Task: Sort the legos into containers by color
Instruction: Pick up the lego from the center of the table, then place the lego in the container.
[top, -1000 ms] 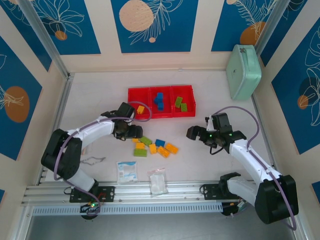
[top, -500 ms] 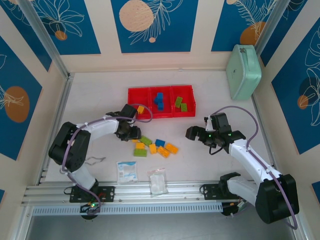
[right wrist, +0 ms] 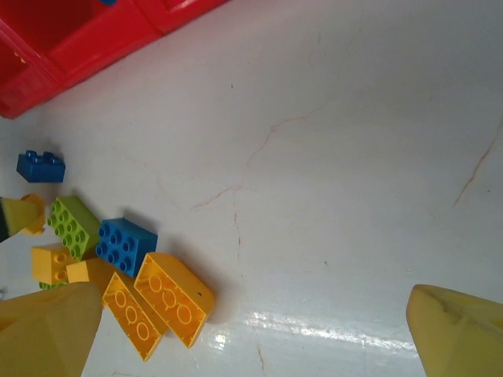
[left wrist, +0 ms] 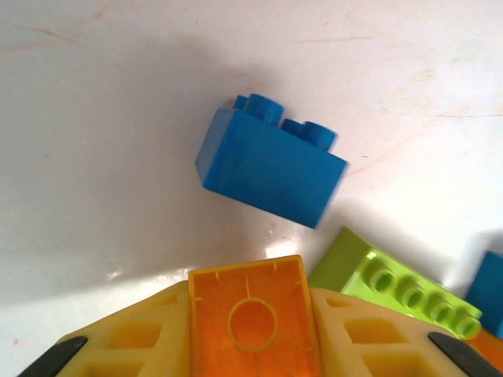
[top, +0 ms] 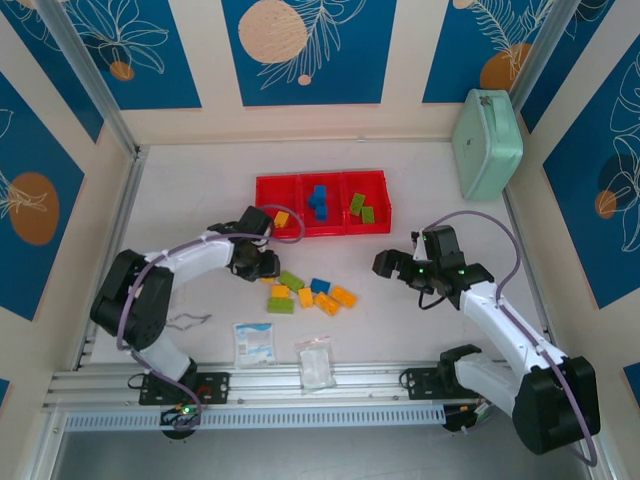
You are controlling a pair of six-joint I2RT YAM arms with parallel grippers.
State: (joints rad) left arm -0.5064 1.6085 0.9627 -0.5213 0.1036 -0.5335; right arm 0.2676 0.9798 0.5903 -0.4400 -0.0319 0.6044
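Loose legos (top: pixel 305 290) lie just in front of the red tray (top: pixel 290 177), a blue brick (left wrist: pixel 267 169) and a lime brick (left wrist: pixel 393 279) beside the left gripper (top: pixel 266 264), which reaches low before the tray's left compartment (top: pixel 272 195), clamped on a yellow brick (left wrist: pixel 250 322). The right gripper (top: pixel 392 266) gapes off the tray's front right corner.

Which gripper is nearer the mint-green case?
Right. The right gripper sits left of the case, toward the table's near edge; the left gripper, closed on a yellow brick, is farther left, past the loose bricks.
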